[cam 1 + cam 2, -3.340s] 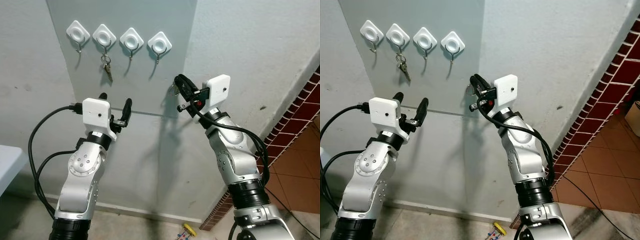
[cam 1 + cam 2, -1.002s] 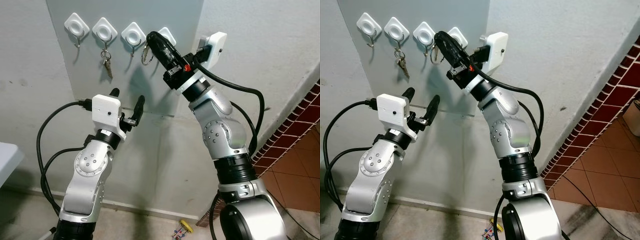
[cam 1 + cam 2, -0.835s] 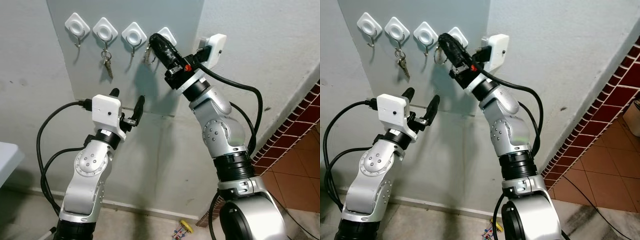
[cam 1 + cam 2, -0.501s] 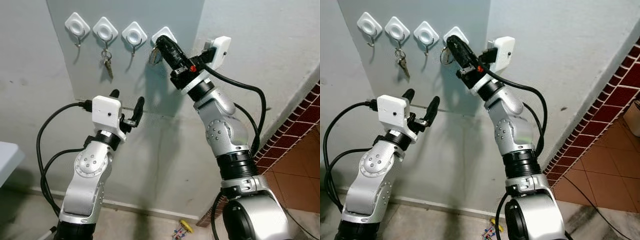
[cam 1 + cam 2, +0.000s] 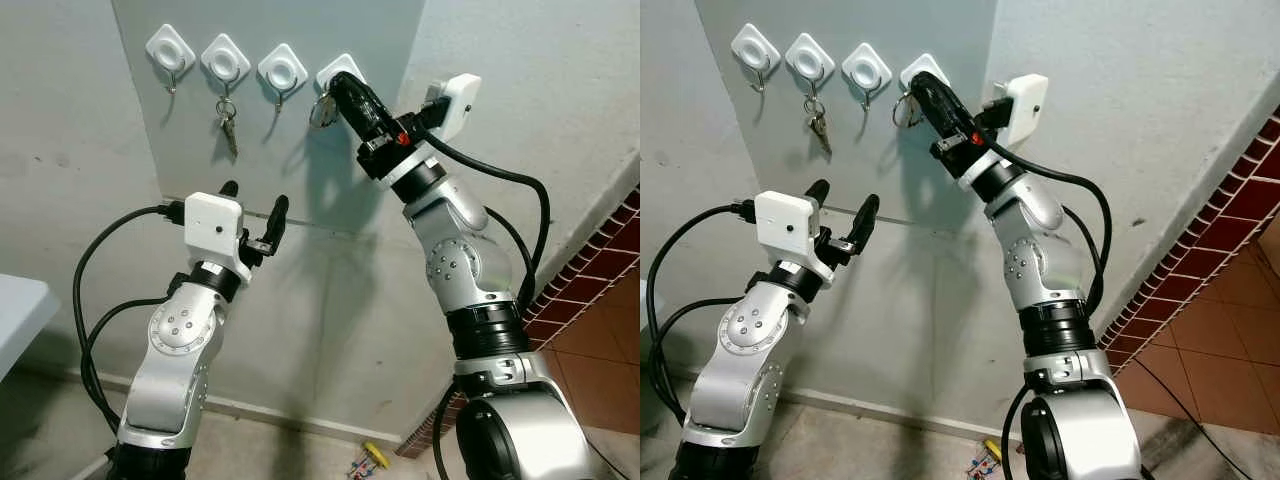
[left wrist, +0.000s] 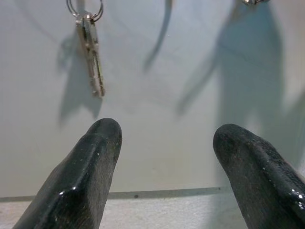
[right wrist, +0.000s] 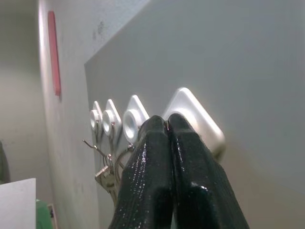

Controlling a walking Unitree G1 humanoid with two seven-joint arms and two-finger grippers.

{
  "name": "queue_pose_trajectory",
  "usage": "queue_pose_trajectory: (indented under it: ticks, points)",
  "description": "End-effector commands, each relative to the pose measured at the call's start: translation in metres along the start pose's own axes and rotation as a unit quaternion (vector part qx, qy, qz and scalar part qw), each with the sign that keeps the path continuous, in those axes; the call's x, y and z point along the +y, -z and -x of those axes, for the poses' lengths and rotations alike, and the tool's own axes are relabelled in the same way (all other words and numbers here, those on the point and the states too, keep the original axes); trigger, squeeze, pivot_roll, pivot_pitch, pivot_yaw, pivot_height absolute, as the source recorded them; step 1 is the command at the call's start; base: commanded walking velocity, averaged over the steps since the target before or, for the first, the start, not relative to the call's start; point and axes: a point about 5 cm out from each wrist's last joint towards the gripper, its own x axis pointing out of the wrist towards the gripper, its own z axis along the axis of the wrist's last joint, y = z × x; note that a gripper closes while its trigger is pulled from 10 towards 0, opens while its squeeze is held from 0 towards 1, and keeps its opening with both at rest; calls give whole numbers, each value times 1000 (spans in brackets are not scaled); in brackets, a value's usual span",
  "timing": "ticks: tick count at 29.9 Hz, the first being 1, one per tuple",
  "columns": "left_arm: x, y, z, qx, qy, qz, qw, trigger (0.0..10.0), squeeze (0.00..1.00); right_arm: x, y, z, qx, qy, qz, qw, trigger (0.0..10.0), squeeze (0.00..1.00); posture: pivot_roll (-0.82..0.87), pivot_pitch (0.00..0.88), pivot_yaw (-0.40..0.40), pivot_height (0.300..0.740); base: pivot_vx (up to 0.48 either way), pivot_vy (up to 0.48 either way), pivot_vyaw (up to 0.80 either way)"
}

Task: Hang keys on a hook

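Nearest us, the left claw (image 5: 253,200) hovers low in front of the grey panel (image 5: 300,160), fingers spread and gripping nothing. Up high, the right claw (image 5: 338,84) is clenched on the key ring (image 5: 320,108), right at the rightmost hook (image 5: 923,70) of four. Beyond, another set of keys (image 5: 229,128) dangles from the second hook (image 5: 224,63).

hooks (image 5: 224,62): 4 white, in a row on the grey panel | key sets: 2 – one hanging on the second hook (image 5: 229,127), one at the fourth hook held by the right arm (image 5: 322,108) | arms: 2 | toys on floor (image 5: 368,459): 1
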Motion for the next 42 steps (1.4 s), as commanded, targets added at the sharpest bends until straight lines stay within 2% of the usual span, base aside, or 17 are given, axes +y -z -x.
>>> queue_pose_trajectory:
  ticks: [1,8,19,25,27,34,38,42]
  points:
    - [-1,-6,1,-8,2,-2,1000,10000,0,-11,-11,15,-19,16,10,1000,10000,0,-21,0,-69,740,0,0,0]
    - [-1,-6,0,-7,4,-1,1000,10000,0,-12,-7,30,-3,14,14,1000,10000,0,-23,0,-64,740,0,0,0]
    - [0,-7,0,-7,3,2,1000,10000,0,-7,-1,34,26,1,21,999,10000,0,-25,0,-60,740,0,0,0]
    - [0,-7,0,-6,0,1,1000,10000,0,2,-6,26,11,-26,-5,1000,10000,0,-23,0,-62,740,0,0,0]
    - [1,-7,0,-7,-1,1,1000,10000,0,10,-6,21,17,-58,-29,998,10000,0,-22,0,-65,740,0,0,0]
    - [1,-7,0,-7,-3,0,1000,10000,0,27,-9,10,11,-105,-53,993,10000,0,-21,0,-66,740,0,0,0]
    - [1,-7,0,-9,-5,2,1000,10000,0,31,-12,-1,-1,-114,-60,992,10000,0,-18,0,-72,740,0,0,0]
    - [1,-8,0,-9,-8,3,1000,10000,0,28,-17,-8,-17,-99,-59,993,10000,0,-14,0,-76,740,0,0,0]
